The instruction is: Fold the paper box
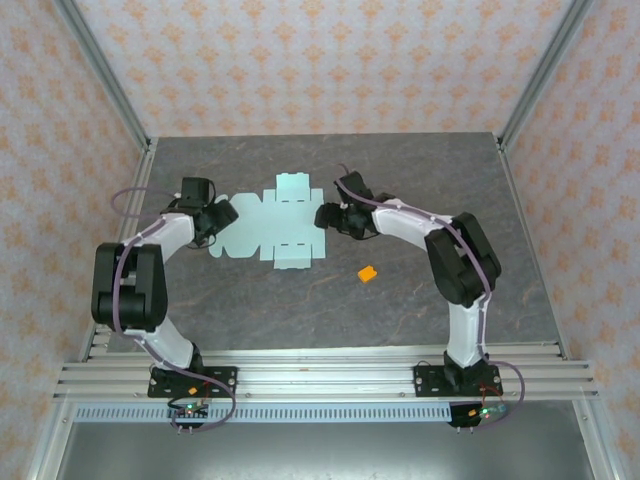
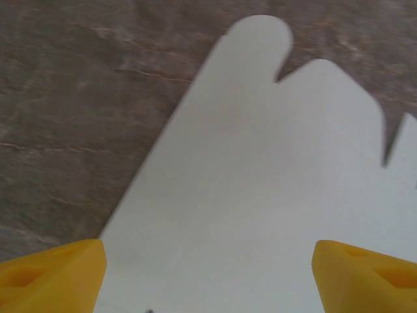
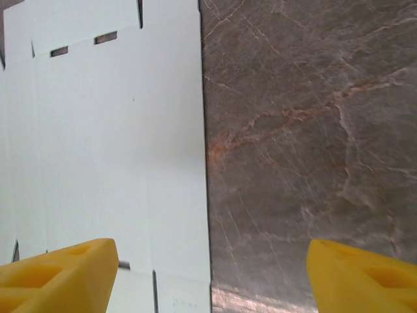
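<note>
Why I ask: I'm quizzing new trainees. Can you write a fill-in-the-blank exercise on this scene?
1. The paper box lies ____ on the table, not yet folded.
2. The small block on the table is ____ in colour.
3. The left pincer and the right pincer both stand ____, holding nothing.
Missing words: flat; orange; open.

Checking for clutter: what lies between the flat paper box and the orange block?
Only bare table between the paper box and the orange block, as the top view shows.
</note>
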You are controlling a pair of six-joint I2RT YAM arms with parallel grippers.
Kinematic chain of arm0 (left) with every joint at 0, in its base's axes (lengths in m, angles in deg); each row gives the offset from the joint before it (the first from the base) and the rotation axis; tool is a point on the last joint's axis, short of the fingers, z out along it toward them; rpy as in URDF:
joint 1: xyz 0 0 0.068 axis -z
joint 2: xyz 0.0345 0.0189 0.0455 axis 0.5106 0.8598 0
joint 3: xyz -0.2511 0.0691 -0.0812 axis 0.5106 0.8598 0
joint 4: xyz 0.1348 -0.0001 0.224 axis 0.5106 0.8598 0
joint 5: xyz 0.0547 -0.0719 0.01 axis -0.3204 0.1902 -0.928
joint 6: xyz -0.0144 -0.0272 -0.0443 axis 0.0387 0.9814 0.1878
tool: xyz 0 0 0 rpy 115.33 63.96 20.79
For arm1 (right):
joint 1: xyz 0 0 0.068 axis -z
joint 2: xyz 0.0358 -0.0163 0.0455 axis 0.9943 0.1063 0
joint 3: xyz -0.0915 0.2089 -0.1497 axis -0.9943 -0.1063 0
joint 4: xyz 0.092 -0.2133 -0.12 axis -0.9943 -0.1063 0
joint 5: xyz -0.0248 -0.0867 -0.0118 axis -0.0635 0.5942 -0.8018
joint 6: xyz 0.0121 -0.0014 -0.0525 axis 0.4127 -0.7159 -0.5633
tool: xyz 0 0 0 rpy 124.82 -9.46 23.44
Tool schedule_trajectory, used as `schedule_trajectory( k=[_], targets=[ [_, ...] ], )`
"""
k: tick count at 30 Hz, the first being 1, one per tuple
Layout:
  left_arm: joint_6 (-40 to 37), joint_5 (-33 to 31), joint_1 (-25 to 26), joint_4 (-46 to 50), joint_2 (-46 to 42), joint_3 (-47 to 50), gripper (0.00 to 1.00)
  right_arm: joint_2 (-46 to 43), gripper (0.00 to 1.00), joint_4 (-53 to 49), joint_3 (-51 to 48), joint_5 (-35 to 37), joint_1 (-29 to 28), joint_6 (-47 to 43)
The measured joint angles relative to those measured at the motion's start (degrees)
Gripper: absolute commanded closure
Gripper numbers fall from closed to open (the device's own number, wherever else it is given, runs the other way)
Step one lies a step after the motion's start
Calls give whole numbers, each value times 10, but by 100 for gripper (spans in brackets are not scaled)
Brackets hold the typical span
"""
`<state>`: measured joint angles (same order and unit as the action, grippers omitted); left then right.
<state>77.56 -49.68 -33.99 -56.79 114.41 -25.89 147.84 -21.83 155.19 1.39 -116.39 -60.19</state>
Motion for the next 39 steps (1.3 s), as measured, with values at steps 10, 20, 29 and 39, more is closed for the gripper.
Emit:
schedule_trajectory(
  k=[10,20,29,39],
  targets=[
    [-7,7,-12,14,69,-38,16,87,32,5,77,-18,-4,45],
    [-6,28,-17,-37,53,2,18,115,38,28,108,-51,-6,99],
    [-5,45,-24,-77,40,31,18,119,39,41,112,-76,-1,116],
    [-2,57,-29,-90,36,40,18,120,43,104,99,-115,19,106]
  ],
)
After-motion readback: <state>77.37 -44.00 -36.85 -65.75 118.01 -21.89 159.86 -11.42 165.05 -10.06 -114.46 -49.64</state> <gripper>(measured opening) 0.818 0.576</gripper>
